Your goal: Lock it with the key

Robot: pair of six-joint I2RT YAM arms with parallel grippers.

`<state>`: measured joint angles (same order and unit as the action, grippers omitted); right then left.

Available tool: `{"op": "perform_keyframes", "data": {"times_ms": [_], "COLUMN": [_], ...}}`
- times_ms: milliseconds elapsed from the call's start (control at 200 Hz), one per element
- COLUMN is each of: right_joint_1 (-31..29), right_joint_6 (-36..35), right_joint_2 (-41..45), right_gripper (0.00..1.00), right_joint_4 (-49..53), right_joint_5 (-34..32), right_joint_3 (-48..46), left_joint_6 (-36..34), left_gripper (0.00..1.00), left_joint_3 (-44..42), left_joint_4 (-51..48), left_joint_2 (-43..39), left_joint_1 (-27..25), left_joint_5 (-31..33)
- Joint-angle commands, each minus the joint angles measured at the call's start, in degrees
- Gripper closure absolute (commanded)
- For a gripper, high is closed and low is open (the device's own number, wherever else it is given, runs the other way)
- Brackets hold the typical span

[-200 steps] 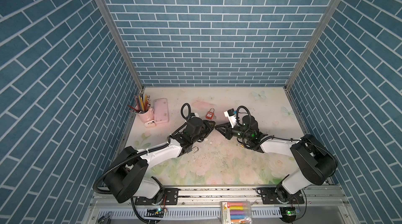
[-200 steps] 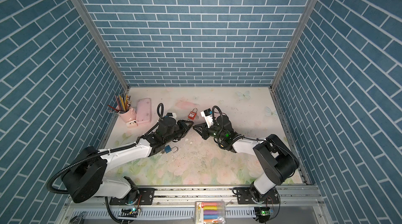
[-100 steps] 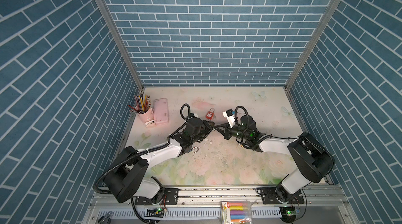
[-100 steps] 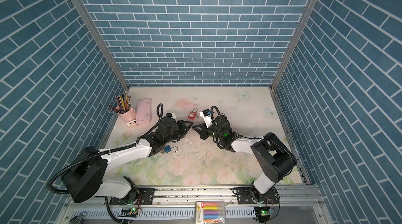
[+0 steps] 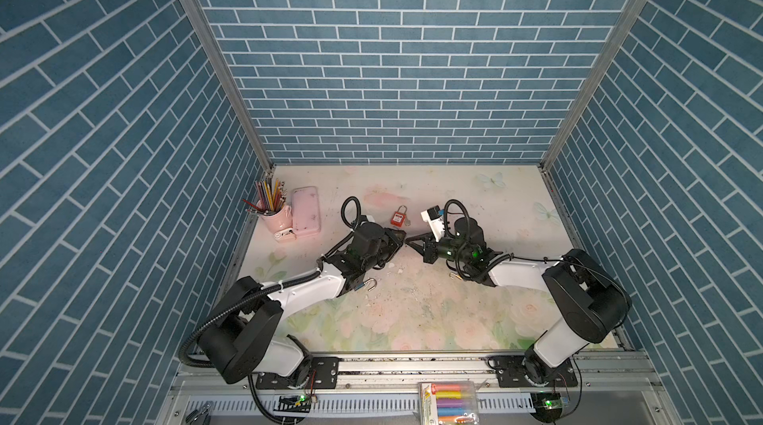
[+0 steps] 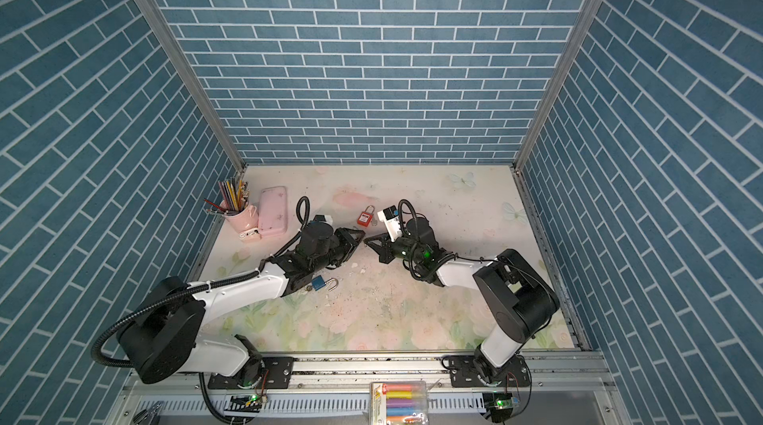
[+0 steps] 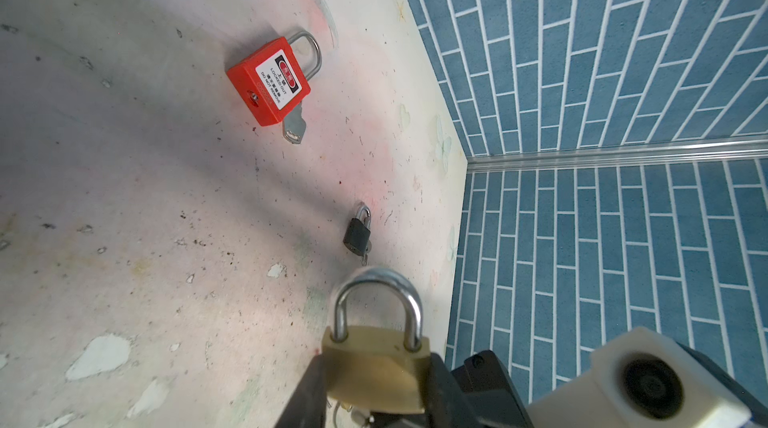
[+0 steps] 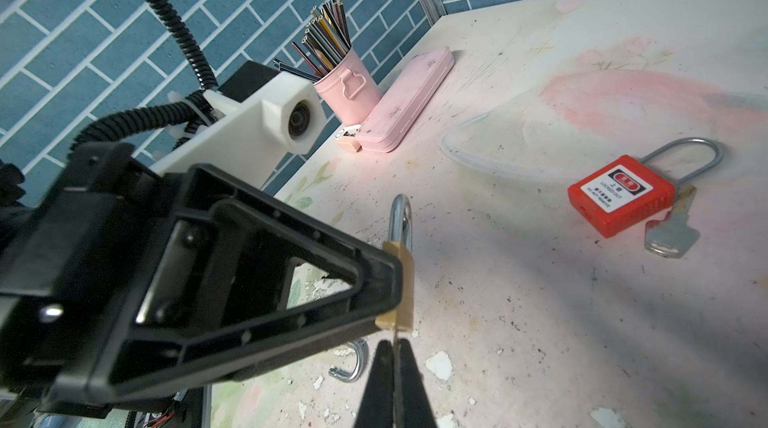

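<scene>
Five padlocks (image 7: 270, 80) (image 7: 356, 234) (image 6: 317, 282): brass padlock (image 7: 376, 367) clamped in left gripper (image 5: 398, 237), right gripper (image 8: 392, 363) pinched together on its key (image 8: 393, 334).

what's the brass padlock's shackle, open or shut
Shut. In the left wrist view both legs of the shackle sit in the brass padlock body, no free end. The right tool pinches a thin key under it.

The brass padlock (image 7: 376, 367) is golden with a silver shackle (image 7: 376, 276); the red padlock (image 7: 259, 107) bears a white label (image 7: 279, 78). The walls (image 5: 392, 72) show blue bricks, the table (image 5: 433, 311) pale pink flowers.
</scene>
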<state>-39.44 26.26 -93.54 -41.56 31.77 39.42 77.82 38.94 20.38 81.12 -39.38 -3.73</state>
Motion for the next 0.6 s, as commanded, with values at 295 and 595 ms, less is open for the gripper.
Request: {"op": "perform_keyframes", "data": {"times_ms": [295, 595], "right_joint_1": [-1.5, -1.4], "right_joint_6": [1.7, 1.8], "right_joint_2": [4.1, 11.0], "right_gripper": [1.0, 1.0], "right_joint_4": [-0.7, 3.1], "right_joint_5": [2.4, 0.3], "right_joint_3": [-7.1, -8.0], "left_joint_6": [-0.6, -9.7], "left_gripper": [1.0, 1.0], "left_joint_3": [3.0, 2.4], "left_joint_4": [-6.7, -11.1], "left_joint_2": [-5.8, -9.5], "left_joint_1": [9.5, 9.4], "left_joint_5": [15.4, 17.0]}}
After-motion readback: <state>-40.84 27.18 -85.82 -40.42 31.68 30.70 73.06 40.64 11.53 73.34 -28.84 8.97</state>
